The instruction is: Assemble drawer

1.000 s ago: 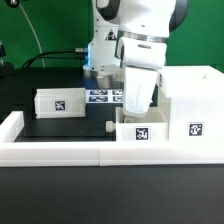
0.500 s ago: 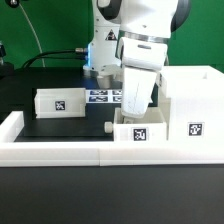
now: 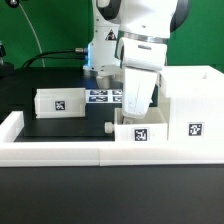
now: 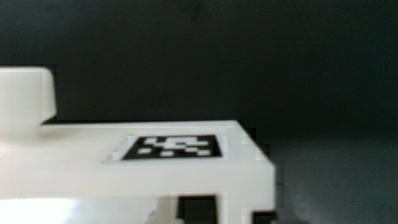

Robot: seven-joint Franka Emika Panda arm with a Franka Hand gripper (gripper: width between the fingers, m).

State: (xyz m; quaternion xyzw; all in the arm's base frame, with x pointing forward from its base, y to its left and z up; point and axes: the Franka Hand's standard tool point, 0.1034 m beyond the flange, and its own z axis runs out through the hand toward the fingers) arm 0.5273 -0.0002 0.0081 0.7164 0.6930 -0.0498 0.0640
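The large white drawer shell (image 3: 190,100) stands at the exterior view's right, with a tag on its front. A small white tray (image 3: 141,134) with a tag lies against the shell's side, a small white knob (image 3: 108,127) on its free end. My gripper (image 3: 129,117) reaches straight down onto this tray's back wall. In the wrist view the tray (image 4: 178,170) fills the lower left of the picture, and my gripper (image 4: 228,212) shows as two dark fingers closed on its wall. A second small tray (image 3: 58,101) lies apart at the exterior view's left.
The marker board (image 3: 105,96) lies flat behind my gripper, by the arm's base. Long low white border blocks (image 3: 70,150) run along the front and the left edge (image 3: 10,125) of the black table.
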